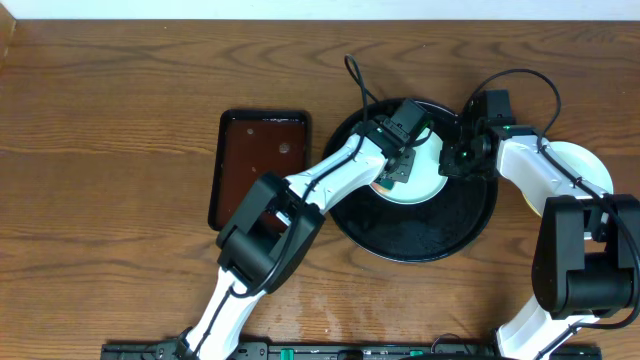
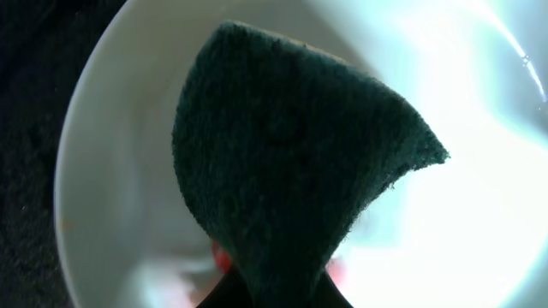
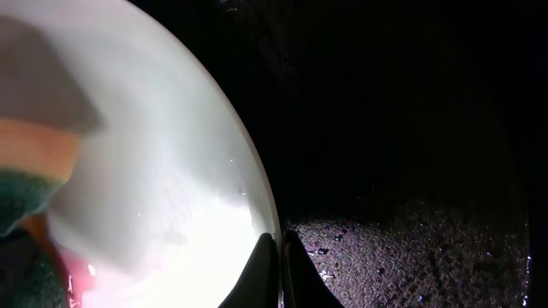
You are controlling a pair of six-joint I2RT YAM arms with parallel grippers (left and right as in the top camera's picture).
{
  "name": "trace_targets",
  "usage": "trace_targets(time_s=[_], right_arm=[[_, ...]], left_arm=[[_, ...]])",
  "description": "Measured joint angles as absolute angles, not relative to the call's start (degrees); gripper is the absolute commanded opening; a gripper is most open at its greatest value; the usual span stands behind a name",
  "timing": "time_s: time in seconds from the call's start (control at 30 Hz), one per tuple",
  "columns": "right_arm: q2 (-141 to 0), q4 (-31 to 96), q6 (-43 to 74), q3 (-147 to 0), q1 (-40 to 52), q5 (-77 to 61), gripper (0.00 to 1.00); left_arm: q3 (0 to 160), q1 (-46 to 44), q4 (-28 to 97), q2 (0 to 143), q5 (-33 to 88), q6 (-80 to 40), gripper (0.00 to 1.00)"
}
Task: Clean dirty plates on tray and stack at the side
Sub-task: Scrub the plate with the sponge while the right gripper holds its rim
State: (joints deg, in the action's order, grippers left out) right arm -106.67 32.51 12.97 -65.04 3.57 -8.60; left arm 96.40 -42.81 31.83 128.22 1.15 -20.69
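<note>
One pale plate (image 1: 425, 183) lies on the black tray (image 1: 440, 228), toward its far side. The left gripper (image 1: 403, 150) is closed on a dark green sponge (image 2: 291, 162), held low inside the plate; whether the sponge touches, I cannot tell. The sponge hides the gripper's fingers almost fully (only a dark tip shows at the bottom of the left wrist view). A blurred red smear (image 2: 220, 257) shows beside the sponge. The right gripper (image 3: 276, 269) pinches the plate's rim, jaws nearly together. Beside the tray, on the table (image 1: 100, 120), another pale plate (image 1: 588, 158) sits half covered by the right arm; one plate or several, I cannot tell.
</note>
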Motion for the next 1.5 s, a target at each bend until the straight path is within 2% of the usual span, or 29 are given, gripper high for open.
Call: trace_targets(time_s=[0.7, 1.23, 1.37, 1.5], right_arm=[[-106.67, 32.49, 12.53, -65.01, 3.57, -7.97, 0.01], [-106.67, 32.25, 12.53, -65.01, 3.55, -7.77, 0.01], [-106.67, 31.86, 12.56, -65.01, 3.66, -8.99, 0.01], [-106.67, 32.18, 12.53, -65.01, 3.66, -9.23, 0.01]], left_arm=[[96.53, -43.48, 20.93, 131.22, -4.05, -14.41, 0.08], [97.03, -41.34, 5.41, 134.58, -9.39, -8.69, 0.08], [97.03, -40.10, 5.15, 133.88, -9.52, -8.64, 0.09], [96.77, -38.94, 10.17, 128.75, -11.20, -8.71, 0.08]])
